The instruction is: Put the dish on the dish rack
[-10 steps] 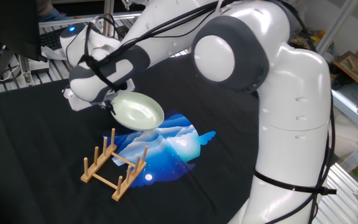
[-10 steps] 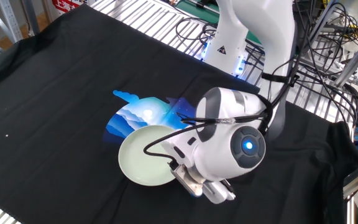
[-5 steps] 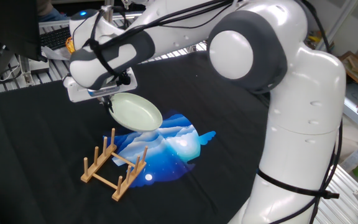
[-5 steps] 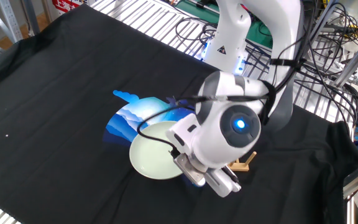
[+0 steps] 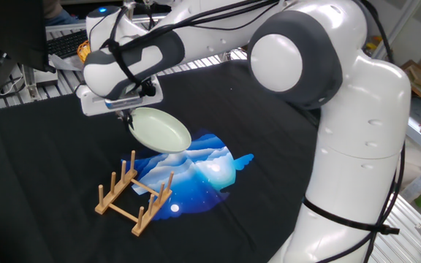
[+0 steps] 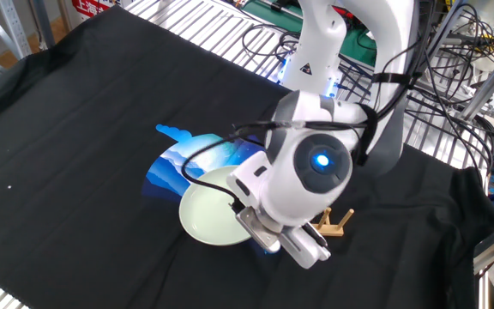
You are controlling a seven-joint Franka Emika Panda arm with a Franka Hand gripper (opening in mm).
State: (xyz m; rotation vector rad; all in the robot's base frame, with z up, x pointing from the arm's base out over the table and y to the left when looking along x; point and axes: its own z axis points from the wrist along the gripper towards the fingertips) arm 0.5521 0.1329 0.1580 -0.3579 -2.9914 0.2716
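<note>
Dish (image 5: pixel 159 129) first: it hangs in the air, pinched at one edge by the gripper (image 5: pixel 129 117), tilted so its hollow faces partly outward and its far rim dips toward the blue patterned cloth (image 5: pixel 199 172). That edge hold looks deliberate, since a plate gripped by its rim can be turned on end and slid down between upright pegs. The fingers are closed onto the rim, though the exact contact is tucked under the wrist and hard to make out. The dish sits above and slightly behind the dish rack (image 5: pixel 133 193), clear of it, with nothing yet touching the wood.

The rack stands on the black table cover (image 5: pixel 35 168), partly over the cloth's edge, its slots free (a judgement from one fixed view only).

From the other fixed view, the arm's bulky wrist (image 6: pixel 303 184) covers nearly all of the rack; only one wooden end (image 6: pixel 334 223) pokes out beside it. The dish (image 6: pixel 208 215) shows there as a pale disc with its near edge hidden behind the gripper, so the grip point cannot be checked from that side.
</note>
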